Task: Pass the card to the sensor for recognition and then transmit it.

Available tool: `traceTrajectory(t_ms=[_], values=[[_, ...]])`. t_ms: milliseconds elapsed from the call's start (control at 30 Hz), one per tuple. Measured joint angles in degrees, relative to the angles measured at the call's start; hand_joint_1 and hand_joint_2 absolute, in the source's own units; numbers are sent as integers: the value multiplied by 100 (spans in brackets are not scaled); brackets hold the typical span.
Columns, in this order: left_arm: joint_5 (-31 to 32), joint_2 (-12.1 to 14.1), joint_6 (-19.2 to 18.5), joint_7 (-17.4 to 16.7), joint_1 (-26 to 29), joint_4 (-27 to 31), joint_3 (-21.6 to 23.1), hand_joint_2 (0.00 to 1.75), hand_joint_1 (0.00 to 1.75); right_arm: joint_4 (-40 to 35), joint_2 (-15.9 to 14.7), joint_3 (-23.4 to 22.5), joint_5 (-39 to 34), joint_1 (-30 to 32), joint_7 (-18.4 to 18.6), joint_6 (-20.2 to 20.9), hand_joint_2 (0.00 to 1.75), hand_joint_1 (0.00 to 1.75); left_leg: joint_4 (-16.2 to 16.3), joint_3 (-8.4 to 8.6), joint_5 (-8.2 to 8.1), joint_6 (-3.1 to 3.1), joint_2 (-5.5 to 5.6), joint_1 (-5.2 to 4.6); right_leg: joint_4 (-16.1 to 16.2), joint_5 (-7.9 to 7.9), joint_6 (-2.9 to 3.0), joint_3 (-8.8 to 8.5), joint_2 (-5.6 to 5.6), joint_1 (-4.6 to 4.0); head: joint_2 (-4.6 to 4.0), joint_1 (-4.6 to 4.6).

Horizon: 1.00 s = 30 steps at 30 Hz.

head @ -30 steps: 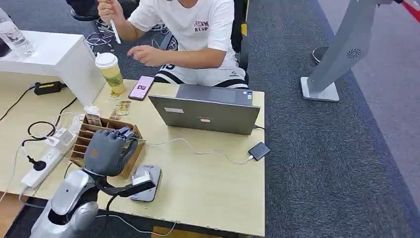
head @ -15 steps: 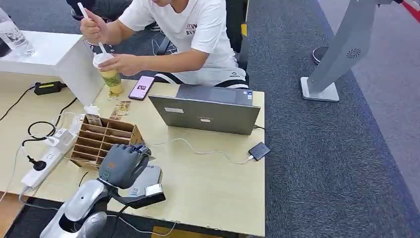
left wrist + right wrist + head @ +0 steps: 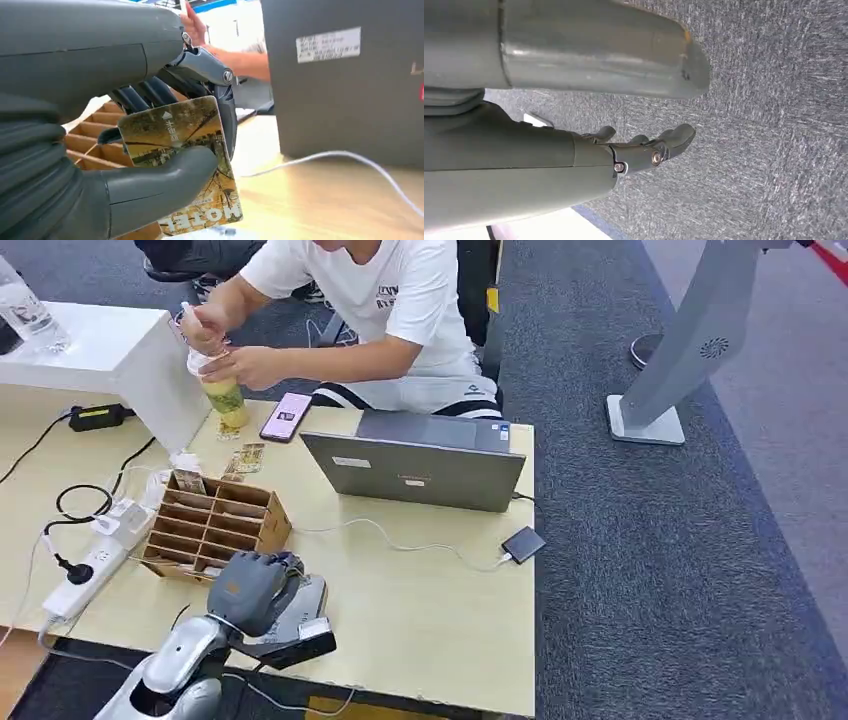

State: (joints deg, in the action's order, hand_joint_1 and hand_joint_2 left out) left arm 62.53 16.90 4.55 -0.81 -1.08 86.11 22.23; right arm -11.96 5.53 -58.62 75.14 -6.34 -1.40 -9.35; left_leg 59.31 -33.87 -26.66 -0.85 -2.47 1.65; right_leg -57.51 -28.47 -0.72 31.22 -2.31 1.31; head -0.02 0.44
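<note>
My left hand [image 3: 250, 590] hovers over the grey card sensor [image 3: 305, 602] near the table's front edge. It pinches a yellow-brown hotel card [image 3: 185, 150] between thumb and fingers, as the left wrist view [image 3: 150, 165] makes plain. The sensor is partly hidden under the hand. Another card [image 3: 244, 459] lies flat on the table beyond the cardboard box. My right hand [image 3: 644, 150] hangs over grey carpet with its fingers loosely apart and nothing in them.
A cardboard slotted box [image 3: 212, 525] stands just beyond my left hand. An open laptop [image 3: 420, 465] sits mid-table, a white cable [image 3: 400, 545] running past it to a small black device [image 3: 523, 543]. A person [image 3: 390, 310] across the table handles a drink cup [image 3: 226, 390]. A power strip [image 3: 95, 560] lies left.
My left hand has come down closer to the sensor. The person has put a straw into the cup.
</note>
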Motion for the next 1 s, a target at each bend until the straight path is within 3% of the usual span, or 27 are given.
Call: traceTrajectory(t_ms=[833, 1000], values=[[52, -55, -83, -90, 164, -286, 0, 175, 175, 0, 0, 59, -17, -14, -42, -9, 0, 0, 0, 1, 0, 0, 0, 0, 0, 0, 0, 0, 0, 0, 0, 0], [-11, -57, 240, 42, 157, -158, 0, 175, 175, 0, 0, 57, -98, -17, -42, -24, 0, 0, 0, 1, 5, 1, 0, 0, 0, 2, -1, 1, -1, 0, 0, 0]])
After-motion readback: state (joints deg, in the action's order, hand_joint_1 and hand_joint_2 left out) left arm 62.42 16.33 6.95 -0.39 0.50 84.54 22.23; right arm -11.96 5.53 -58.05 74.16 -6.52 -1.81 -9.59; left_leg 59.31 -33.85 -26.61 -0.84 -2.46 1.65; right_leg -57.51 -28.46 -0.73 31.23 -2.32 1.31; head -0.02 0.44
